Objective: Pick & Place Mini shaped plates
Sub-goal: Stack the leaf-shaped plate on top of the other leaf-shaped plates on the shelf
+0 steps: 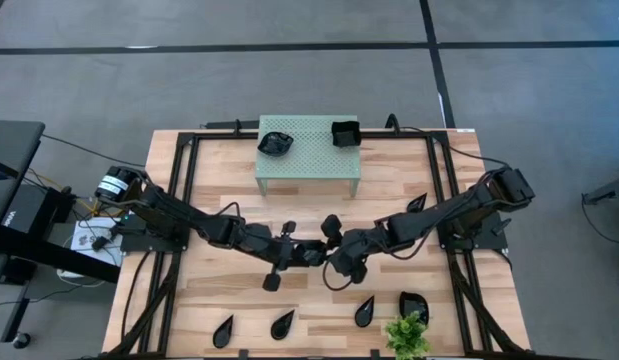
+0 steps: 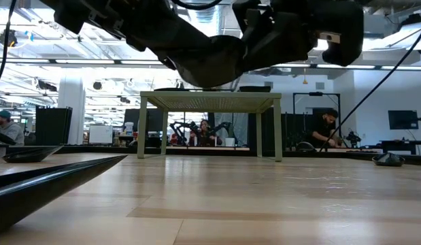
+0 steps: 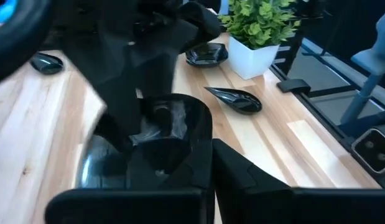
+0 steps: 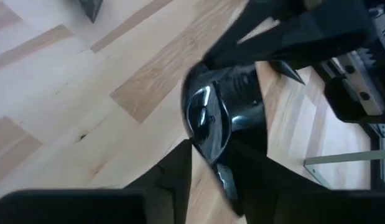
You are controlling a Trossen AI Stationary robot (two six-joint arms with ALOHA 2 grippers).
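Plate (image 3: 170, 134) (glossy black) sits clamped in left gripper (image 1: 319, 252); right gripper (image 1: 337, 258) seemingly releasing

Pale wooden table (image 1: 399, 195) with green perforated stand (image 1: 309, 160), potted plant (image 1: 407, 335), scattered black plates (image 1: 413, 305).

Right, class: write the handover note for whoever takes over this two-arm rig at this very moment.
Left gripper: shut on a glossy black mini plate, raised over the table's centre.
Right gripper: at the same plate, meeting the left gripper.
Done: two black plates sit on the pale green perforated stand.
Left: three teardrop plates and a rounded plate along the table edge by the small green plant; one more teardrop beside the right arm.
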